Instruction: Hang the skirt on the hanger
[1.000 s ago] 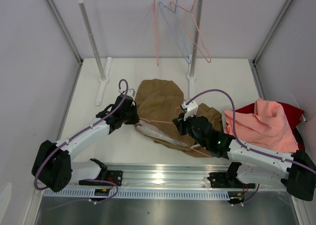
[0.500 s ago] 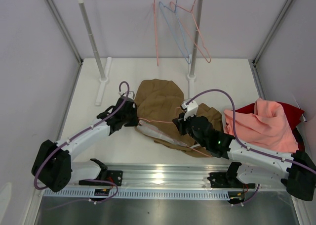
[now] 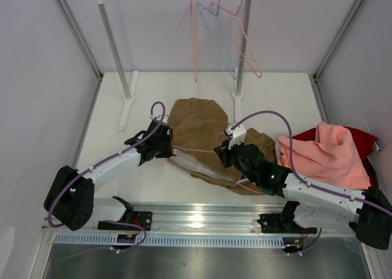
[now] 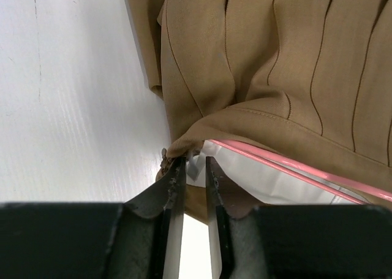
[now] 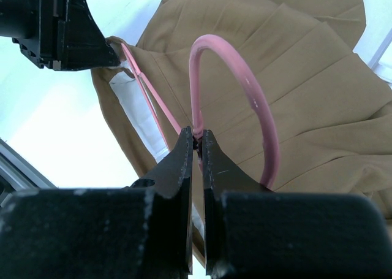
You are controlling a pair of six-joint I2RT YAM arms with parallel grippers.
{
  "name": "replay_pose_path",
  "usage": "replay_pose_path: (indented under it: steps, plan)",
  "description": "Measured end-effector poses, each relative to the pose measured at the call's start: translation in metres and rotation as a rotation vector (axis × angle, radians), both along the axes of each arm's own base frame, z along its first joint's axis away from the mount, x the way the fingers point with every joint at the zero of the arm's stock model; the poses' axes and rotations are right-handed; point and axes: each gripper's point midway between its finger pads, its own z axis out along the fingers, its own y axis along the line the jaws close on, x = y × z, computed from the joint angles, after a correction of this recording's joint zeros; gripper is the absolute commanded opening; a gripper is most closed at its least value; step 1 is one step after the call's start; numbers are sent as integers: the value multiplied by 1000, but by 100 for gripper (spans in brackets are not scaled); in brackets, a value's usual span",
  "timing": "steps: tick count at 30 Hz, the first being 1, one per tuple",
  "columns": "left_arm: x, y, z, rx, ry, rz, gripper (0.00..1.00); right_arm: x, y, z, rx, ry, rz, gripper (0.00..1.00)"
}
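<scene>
Right wrist: right hand [image 5: 196,135] tight on hanger [image 5: 255,100]

From above, the skirt [image 3: 197,124] hides little of the hanger [image 3: 193,150], and the pink cloth [image 3: 324,153] covers most of the red cloth [image 3: 360,137]. In the left wrist view the hanger's wire and the skirt run off the right edge.
</scene>
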Motion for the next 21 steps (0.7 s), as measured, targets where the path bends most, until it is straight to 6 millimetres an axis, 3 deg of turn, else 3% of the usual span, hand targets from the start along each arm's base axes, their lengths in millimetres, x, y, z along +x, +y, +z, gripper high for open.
replay_pose_path:
  steps: [4,12,21]
  plan:
    - [1,0,-3,6,3,3,20,0,0,1,3,-2,0,0]
    - [6,1,-3,11,-8,18,1,0,-1,3,8,-5,0,0]
    - [13,-3,0,12,-14,20,0,-3,-4,11,23,-14,-1,0]
